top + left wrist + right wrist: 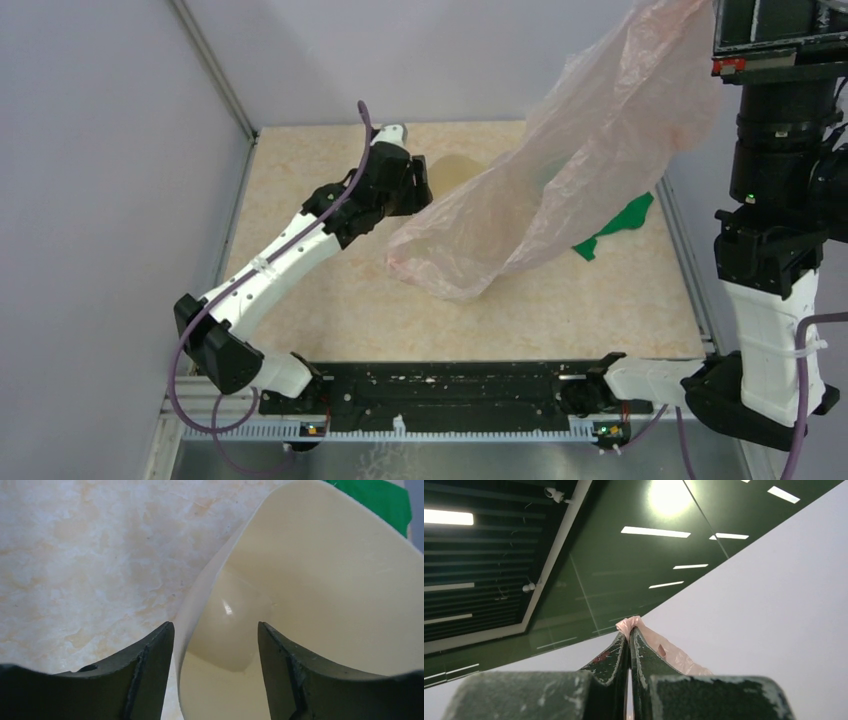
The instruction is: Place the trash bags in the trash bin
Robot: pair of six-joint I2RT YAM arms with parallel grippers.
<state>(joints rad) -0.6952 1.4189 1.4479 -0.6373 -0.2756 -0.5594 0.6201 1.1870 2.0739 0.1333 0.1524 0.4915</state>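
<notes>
Trash bag (560, 180): pale pink, see-through film, hanging in the air over the right half of the table (330, 300). Its top end runs up toward the upper right corner of the overhead view. The lower end sags as a loose fold, low over the table surface near the middle; whether it touches the surface cannot be told.

Right gripper (629, 634): fingers pressed together, pinching a small bunch of the pink film that pokes out past the tips. The wrist camera looks upward at ceiling lights and a pale wall.

Trash bin (320, 580): cream plastic, on the far middle part of the table, partly veiled by the bag in the overhead view. The bag is outside the bin; none of it shows inside in the left wrist view.

Left gripper (215, 625): fingers spread, set astride the bin's rim. One finger (150, 670) is outside the wall, the other is inside the mouth. A gap shows at the inner finger; contact at the outer one cannot be told.

Green cloth (615, 222): flat on the table to the right of the bin, partly under the hanging bag.
</notes>
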